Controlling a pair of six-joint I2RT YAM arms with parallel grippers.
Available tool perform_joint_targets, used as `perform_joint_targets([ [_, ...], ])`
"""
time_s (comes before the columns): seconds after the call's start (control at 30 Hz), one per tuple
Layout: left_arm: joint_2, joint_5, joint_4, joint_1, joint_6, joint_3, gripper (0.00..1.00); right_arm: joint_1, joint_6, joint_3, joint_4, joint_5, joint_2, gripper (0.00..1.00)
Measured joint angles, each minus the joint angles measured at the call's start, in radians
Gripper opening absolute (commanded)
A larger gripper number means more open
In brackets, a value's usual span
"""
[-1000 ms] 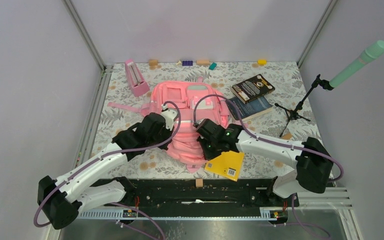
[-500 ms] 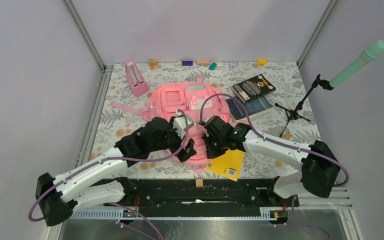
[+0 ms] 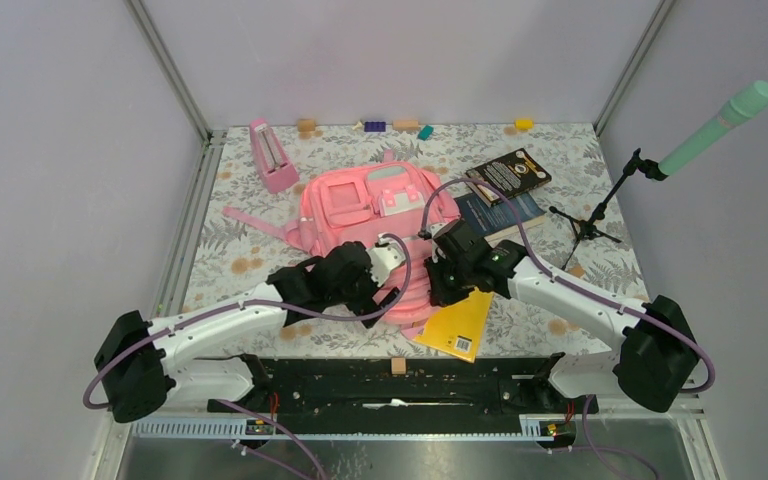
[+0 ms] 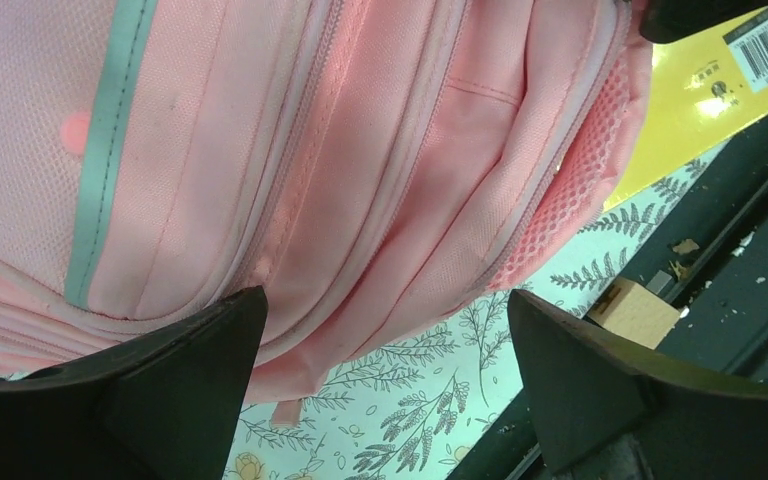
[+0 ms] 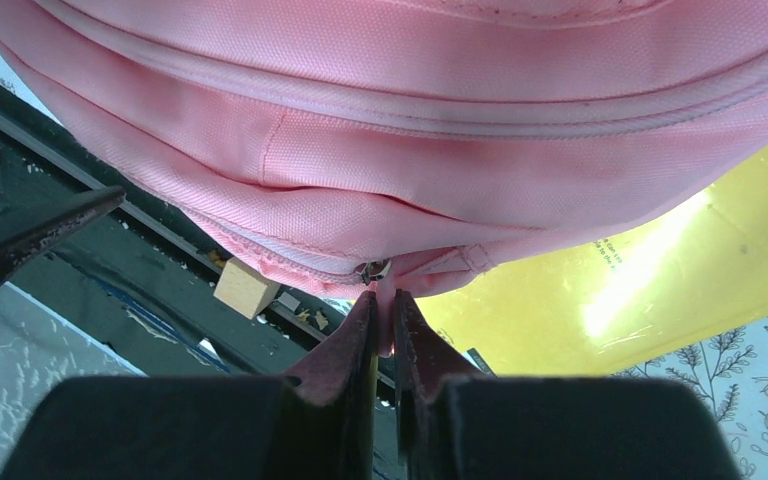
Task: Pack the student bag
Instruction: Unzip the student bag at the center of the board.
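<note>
The student bag (image 3: 375,210) lay lengthwise on the tabletop (image 3: 218,272), and at its near end the right tool (image 5: 384,305) pinched the zipper tab (image 5: 373,271) tight while the left tool (image 4: 385,315) hung wide open over that same end.

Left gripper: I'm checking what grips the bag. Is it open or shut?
Open: the left gripper has its black fingers wide apart over the soft pink fabric backpack, clamping nothing.

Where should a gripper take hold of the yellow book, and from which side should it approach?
Probably its near right corner, by the barcode, approached from the right. The yellow book lies flat, and its far left part is covered by the student bag, so only that side is exposed.
</note>
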State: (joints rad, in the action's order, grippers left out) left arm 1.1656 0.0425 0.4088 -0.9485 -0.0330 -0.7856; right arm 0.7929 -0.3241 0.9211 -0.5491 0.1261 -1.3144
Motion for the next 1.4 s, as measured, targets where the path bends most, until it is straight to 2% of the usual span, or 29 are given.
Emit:
perform_joint_targets([
  [0.17, 0.04, 0.023, -0.008, 0.001, 0.026, -0.015, 0.63, -0.002, 0.032, -0.001, 0.0, -0.001, 0.001, 0.0],
  [0.33, 0.133, 0.009, -0.019, 0.002, 0.033, -0.055, 0.13, -0.003, 0.031, -0.05, 0.045, -0.001, 0.034, 0.0],
  [0.4, 0.146, 0.0, -0.024, 0.002, 0.037, -0.059, 0.0, -0.003, 0.027, -0.072, 0.07, -0.003, 0.06, 0.0],
  [0.63, 0.147, -0.073, -0.026, 0.005, 0.026, -0.077, 0.0, -0.01, 0.021, -0.086, 0.061, -0.02, 0.113, 0.0],
  [0.8, 0.153, -0.105, 0.011, 0.009, 0.044, -0.124, 0.0, -0.006, 0.025, -0.016, -0.019, -0.056, 0.104, 0.0],
  [1.13, 0.164, -0.126, 0.106, 0.02, 0.135, -0.142, 0.0, 0.126, -0.042, 0.109, -0.078, -0.142, -0.139, 0.0],
  [1.17, 0.158, -0.126, 0.107, 0.022, 0.143, -0.132, 0.0, 0.136, -0.053, 0.115, -0.074, -0.142, -0.159, 0.02],
  [1.33, 0.108, -0.103, 0.102, 0.022, 0.173, -0.078, 0.0, 0.169, -0.091, 0.119, -0.057, -0.141, -0.174, 0.32],
  [1.4, 0.066, -0.077, 0.09, 0.021, 0.19, -0.051, 0.13, 0.172, -0.094, 0.119, -0.039, -0.14, -0.156, 0.38],
])
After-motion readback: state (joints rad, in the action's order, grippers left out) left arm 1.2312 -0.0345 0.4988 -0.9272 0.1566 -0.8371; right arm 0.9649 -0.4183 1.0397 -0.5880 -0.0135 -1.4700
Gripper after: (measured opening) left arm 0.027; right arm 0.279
